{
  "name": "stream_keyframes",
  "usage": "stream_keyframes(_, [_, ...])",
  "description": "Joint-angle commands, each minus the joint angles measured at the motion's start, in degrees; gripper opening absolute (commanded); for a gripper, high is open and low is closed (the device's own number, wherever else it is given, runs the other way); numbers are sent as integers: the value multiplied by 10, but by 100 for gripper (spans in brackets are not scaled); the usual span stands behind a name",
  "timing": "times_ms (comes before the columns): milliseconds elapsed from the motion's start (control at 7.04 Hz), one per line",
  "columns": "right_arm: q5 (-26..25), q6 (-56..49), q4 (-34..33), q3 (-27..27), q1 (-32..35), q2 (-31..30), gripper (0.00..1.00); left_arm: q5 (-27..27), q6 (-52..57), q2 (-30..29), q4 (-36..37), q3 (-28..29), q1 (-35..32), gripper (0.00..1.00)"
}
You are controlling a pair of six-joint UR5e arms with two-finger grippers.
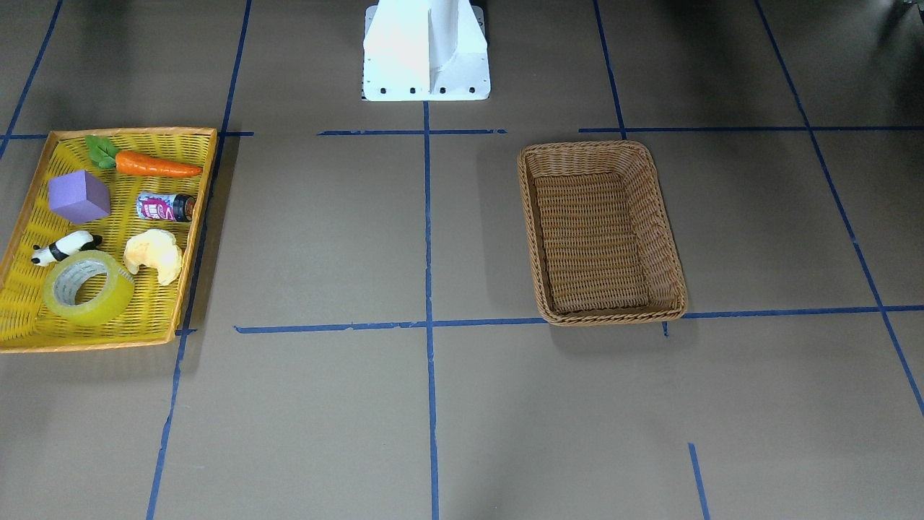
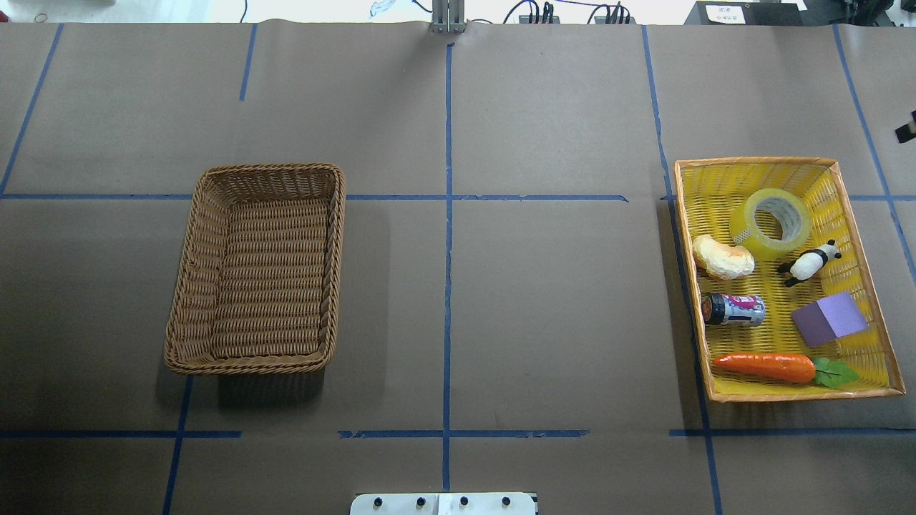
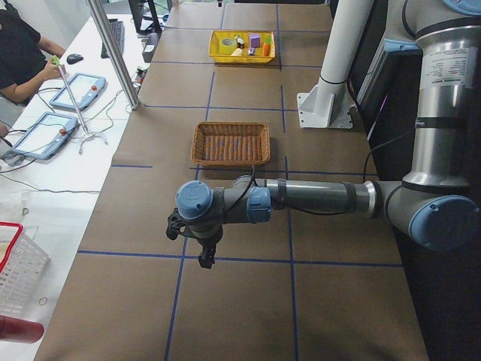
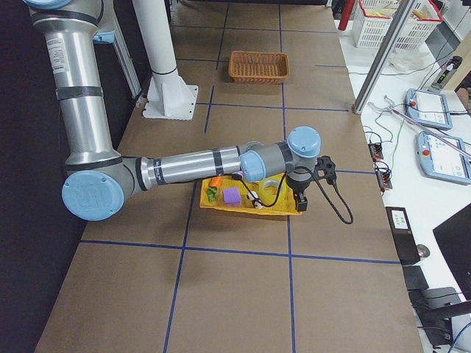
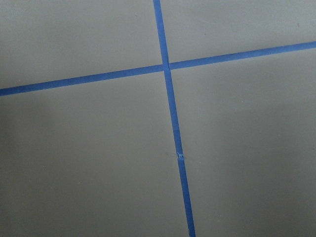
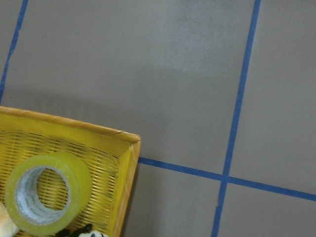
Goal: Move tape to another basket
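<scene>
The tape (image 1: 88, 287), a yellow-green roll with a grey-white core, lies in a far corner of the flat yellow tray (image 1: 130, 131) on my right side. It also shows in the overhead view (image 2: 776, 223) and the right wrist view (image 6: 44, 200). The brown wicker basket (image 1: 585, 144) stands empty on my left side (image 2: 268, 169). My right gripper (image 4: 302, 204) hangs just past the tray's outer edge, near the tape. My left gripper (image 3: 207, 259) hangs over bare table, well away from the basket's end. I cannot tell whether either is open or shut.
The tray also holds a carrot (image 1: 155, 166), a purple cube (image 1: 79, 196), a small can (image 1: 166, 207), a panda figure (image 1: 65, 248) and a pale croissant toy (image 1: 154, 254) next to the tape. The white robot base (image 1: 426, 50) stands between tray and basket.
</scene>
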Motion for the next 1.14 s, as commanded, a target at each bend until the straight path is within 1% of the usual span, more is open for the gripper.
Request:
stream_keyframes(0, [-3, 54, 39, 2, -50, -1, 100, 0, 0, -2, -1, 1, 0, 100])
stream_keyframes(284, [-10, 53, 39, -5, -79, -1, 100, 1, 0, -3, -1, 5, 0, 100])
stream_keyframes(426, [-22, 53, 39, -7, -97, 0, 100, 1, 0, -4, 0, 5, 0, 100])
stream_keyframes(568, [-35, 52, 39, -14, -113, 1, 100, 1, 0, -4, 0, 5, 0, 100])
stream_keyframes(852, [-43, 52, 39, -35, -135, 6, 100, 0, 0, -4, 0, 5, 0, 100])
stream_keyframes(994, [-57, 52, 39, -47, -148, 8, 100, 1, 0, -4, 0, 5, 1, 100])
